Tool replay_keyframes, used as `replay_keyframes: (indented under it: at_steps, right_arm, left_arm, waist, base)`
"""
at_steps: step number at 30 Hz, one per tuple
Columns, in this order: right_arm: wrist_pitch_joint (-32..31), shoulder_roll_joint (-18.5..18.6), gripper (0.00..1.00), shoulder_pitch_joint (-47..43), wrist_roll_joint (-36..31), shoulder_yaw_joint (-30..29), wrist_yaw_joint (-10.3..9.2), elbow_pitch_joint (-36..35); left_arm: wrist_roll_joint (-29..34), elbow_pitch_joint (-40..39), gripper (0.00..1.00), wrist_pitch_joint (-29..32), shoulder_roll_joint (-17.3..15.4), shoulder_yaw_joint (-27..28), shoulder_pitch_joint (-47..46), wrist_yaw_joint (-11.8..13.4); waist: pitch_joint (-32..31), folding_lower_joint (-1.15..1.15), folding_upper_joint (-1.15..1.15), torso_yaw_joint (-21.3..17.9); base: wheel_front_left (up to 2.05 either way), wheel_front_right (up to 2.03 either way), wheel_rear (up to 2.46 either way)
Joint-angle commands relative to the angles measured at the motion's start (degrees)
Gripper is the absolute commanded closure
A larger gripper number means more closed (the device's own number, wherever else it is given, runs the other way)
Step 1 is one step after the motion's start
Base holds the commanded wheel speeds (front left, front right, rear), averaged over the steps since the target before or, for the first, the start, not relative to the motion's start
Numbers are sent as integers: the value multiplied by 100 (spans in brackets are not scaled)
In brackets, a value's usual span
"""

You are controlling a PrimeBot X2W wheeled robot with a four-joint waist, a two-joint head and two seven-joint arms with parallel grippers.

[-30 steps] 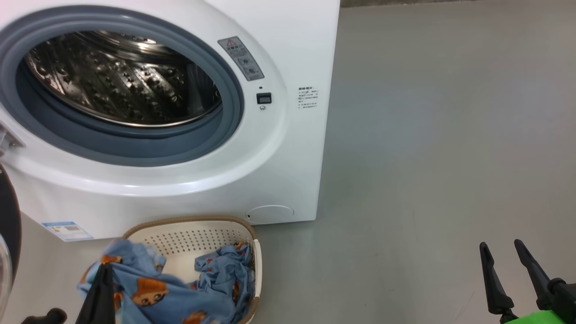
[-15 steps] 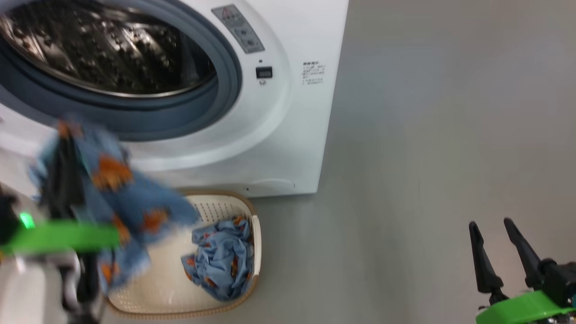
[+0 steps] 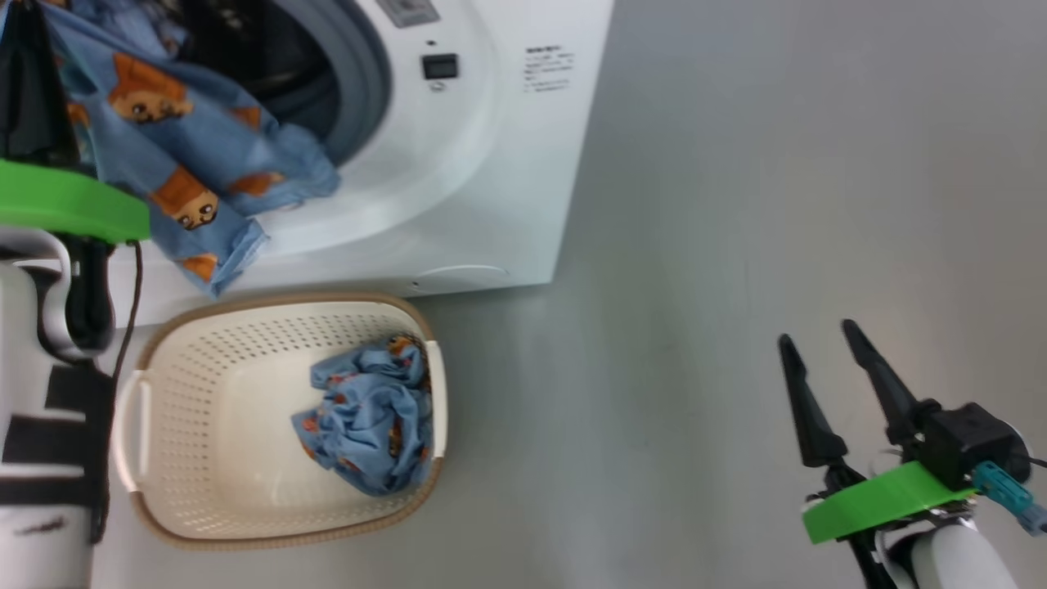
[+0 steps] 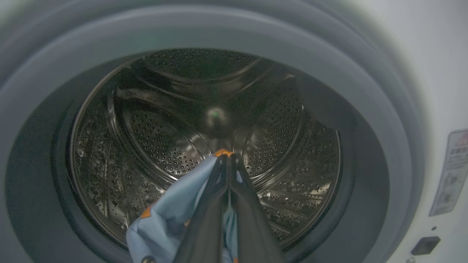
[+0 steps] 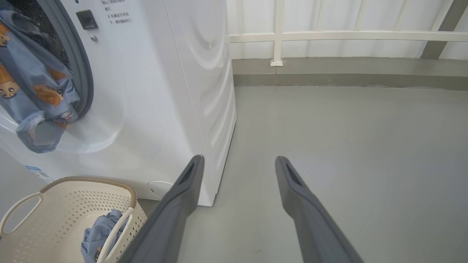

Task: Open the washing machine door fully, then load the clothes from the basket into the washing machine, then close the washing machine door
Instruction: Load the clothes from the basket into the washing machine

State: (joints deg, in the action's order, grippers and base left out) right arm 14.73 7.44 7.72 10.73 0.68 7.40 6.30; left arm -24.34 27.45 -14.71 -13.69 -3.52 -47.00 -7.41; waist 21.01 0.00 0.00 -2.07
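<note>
We show the left fingers (image 4: 214,204) closed on a light blue fabric garment (image 3: 188,139) with orange-brown cartoon figures. They hold it at the mouth of the white front-loading washing machine (image 3: 491,164), where it hangs across the grey rubber gasket (image 3: 370,78). A second such garment (image 3: 368,413) lies crumpled in the cream perforated plastic basket (image 3: 213,393) on the grey floor (image 3: 736,204). The right fingers (image 3: 808,409) stand apart, empty.

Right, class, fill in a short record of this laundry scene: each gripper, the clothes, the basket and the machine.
left gripper: shut on a blue printed garment, at the mouth of the drum
right gripper: open, empty, over the floor
basket: on the floor in front of the washing machine; one crumpled garment inside
drum: no loose clothes visible inside
</note>
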Motion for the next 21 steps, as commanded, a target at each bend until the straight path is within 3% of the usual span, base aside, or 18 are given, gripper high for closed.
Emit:
replay_keyframes:
  at_steps: [1,14,21]
  right_arm:
    - [27,-3,0,98,-22,220,9,-98]
    - [27,-156,0,442,-2,622,9,-107]
    - [27,-203,0,481,17,752,9,-127]
  left_arm:
    - [-25,147,100,-29,-323,74,-289,-8]
    - [-364,2742,100,-29,-863,-786,-1696,-8]
    - [-573,3293,100,-27,-1175,-1160,-2244,-8]
  waist:
    - [250,0,0,-250]
    - [796,0,0,-701]
    - [919,0,0,-868]
  base:
    - [0,0,0]
    - [0,0,0]
    - [0,0,0]
